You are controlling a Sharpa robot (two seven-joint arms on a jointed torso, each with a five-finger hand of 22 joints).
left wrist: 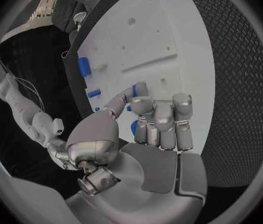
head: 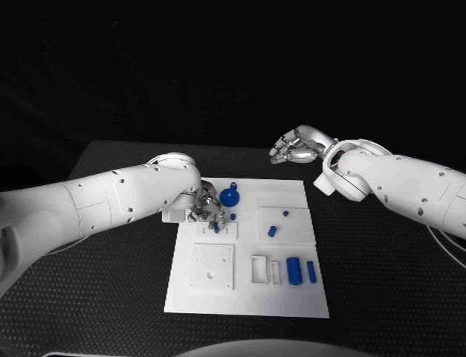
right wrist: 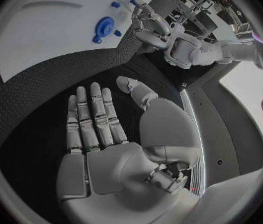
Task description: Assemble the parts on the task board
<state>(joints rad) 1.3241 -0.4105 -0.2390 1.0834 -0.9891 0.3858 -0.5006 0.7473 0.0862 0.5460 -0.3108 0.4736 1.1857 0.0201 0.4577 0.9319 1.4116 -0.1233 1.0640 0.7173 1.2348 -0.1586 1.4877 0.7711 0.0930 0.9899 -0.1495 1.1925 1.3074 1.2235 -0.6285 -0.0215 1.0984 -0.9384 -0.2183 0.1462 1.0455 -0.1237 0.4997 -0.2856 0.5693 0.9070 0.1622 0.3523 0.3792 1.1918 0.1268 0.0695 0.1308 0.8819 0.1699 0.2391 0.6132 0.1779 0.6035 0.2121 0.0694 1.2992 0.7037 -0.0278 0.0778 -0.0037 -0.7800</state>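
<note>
The white task board (head: 297,195) lies mid-table. My left hand (head: 203,207) hovers over its far left corner, fingers curled; in the left wrist view my left hand (left wrist: 150,124) pinches a small blue part (left wrist: 133,91) between thumb and fingers. Beside it on the board sits a round blue part (head: 230,196), also seen as the round blue part (right wrist: 104,25). Two small blue pegs (head: 273,230) stand on a square block. A blue cylinder (head: 293,270) and a thin blue bar (head: 311,271) lie near the board's right edge. My right hand (head: 297,146) hangs open beyond the board's far right corner, palm flat (right wrist: 100,129), holding nothing.
A white square plate with holes (head: 212,266) occupies the board's near left. Two white rectangular frames (head: 264,270) stand next to the cylinder. Black textured table (head: 404,297) surrounds the board on all sides.
</note>
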